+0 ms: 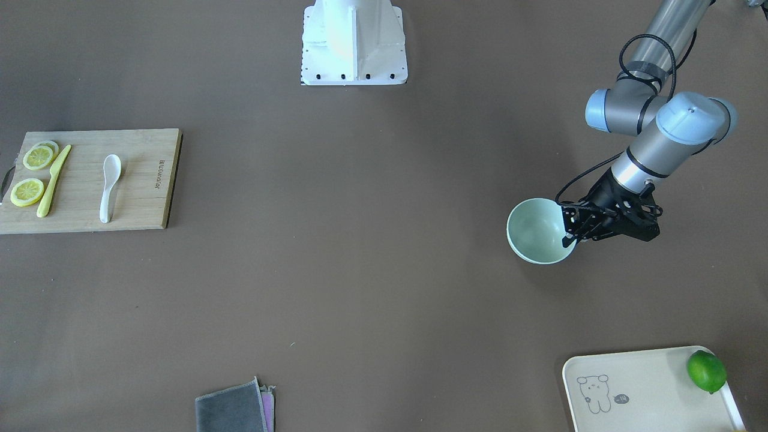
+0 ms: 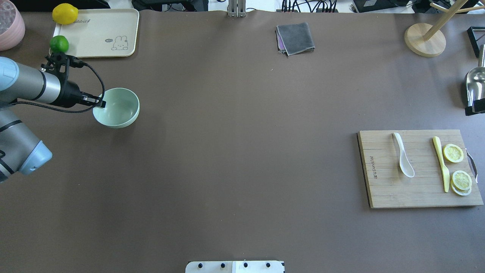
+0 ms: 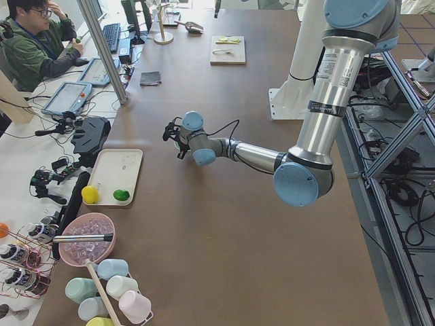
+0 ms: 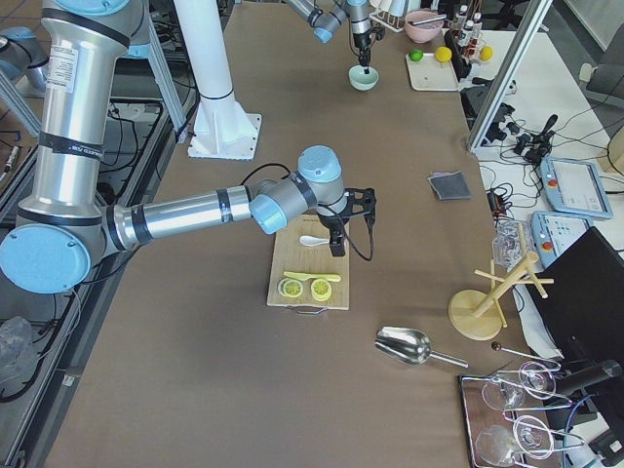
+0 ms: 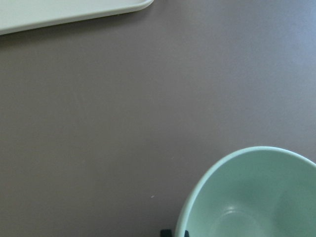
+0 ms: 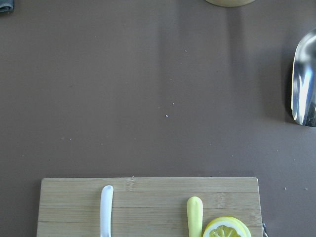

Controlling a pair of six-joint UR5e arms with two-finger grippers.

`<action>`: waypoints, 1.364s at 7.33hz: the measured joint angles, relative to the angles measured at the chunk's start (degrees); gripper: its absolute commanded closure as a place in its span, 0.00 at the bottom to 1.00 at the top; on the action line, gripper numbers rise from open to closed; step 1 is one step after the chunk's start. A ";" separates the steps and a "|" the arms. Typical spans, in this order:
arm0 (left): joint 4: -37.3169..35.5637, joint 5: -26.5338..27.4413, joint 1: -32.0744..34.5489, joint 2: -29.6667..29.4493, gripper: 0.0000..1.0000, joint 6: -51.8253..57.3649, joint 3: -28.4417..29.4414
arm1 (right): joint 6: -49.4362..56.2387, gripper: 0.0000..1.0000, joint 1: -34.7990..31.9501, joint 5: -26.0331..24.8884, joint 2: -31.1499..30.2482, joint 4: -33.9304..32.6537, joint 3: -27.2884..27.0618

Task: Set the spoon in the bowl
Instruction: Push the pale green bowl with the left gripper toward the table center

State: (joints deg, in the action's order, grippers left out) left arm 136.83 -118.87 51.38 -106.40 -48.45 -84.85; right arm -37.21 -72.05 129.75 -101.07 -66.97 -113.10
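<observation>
One spoon (image 2: 403, 155): white and glossy, it lies flat on the wooden board (image 2: 382, 189) at the robot's right end of the bench (image 2: 242, 151); neither claw has it.
Long axis: it runs across the board's short way, slightly slanted, with the scoop toward the robot and the handle toward the operators' side.
Board neighbours: a yellow knife (image 2: 441, 163) lies near the spoon and roughly parallel to it, with lemon slices (image 2: 453, 153) just beyond the knife.
Right claw (image 4: 337, 244): this is the nearer one. In the exterior right view it points down about the spoon's handle end, though its height above the spoon is unclear. Its own wrist view shows only the handle tip at the bottom edge and no fingers, but it stands fully open.
Bowl (image 2: 119, 108): it is mint green and empty, at the robot's left end, well apart from the spoon and near the cream tray (image 2: 94, 38).
Left claw (image 1: 569, 235): it is drawn narrow astride the bowl's rim, one finger inside and one outside, and seems to pinch it.
Deciding relation: spoon and bowl sit at opposite ends of the bench, each with its own arm close by.
Likely next: the right arm probably takes the handle with its fingers set across the long axis, while the left brings the bowl inward.
</observation>
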 measured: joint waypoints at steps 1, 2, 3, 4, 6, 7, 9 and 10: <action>-1.05 0.06 -1.35 -2.45 1.00 -3.34 -0.56 | 0.01 0.00 -0.01 0.04 0.00 0.00 0.00; -1.53 1.55 -4.08 -5.11 1.00 -7.37 -0.81 | 0.03 0.00 -0.01 0.04 0.00 0.00 -0.01; -2.35 4.59 -7.57 -7.85 1.00 -11.17 -0.96 | 0.05 0.00 -0.02 0.01 0.01 0.00 -0.01; -4.42 7.68 -10.74 -10.62 1.00 -14.05 -1.20 | 0.09 0.00 -0.02 -0.01 0.08 0.00 -0.01; -8.64 14.30 -16.70 -15.16 1.00 -17.36 -1.29 | 0.35 0.00 -0.02 -0.02 0.15 0.00 -0.01; -9.28 17.26 -19.18 -16.13 0.63 -17.94 -1.19 | 0.47 0.00 -0.02 -0.01 0.19 0.00 -0.01; -9.57 20.34 -21.84 -17.68 0.01 -19.12 -0.98 | 0.59 0.00 -0.02 0.06 0.25 0.00 -0.10; -9.58 21.08 -22.30 -17.88 0.01 -19.39 -1.21 | 0.53 0.00 -0.02 0.05 0.26 0.00 -0.14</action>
State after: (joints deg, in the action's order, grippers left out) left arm 127.25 -97.79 29.08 -124.28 -67.84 -86.06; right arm -36.69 -72.07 129.79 -100.82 -66.97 -113.25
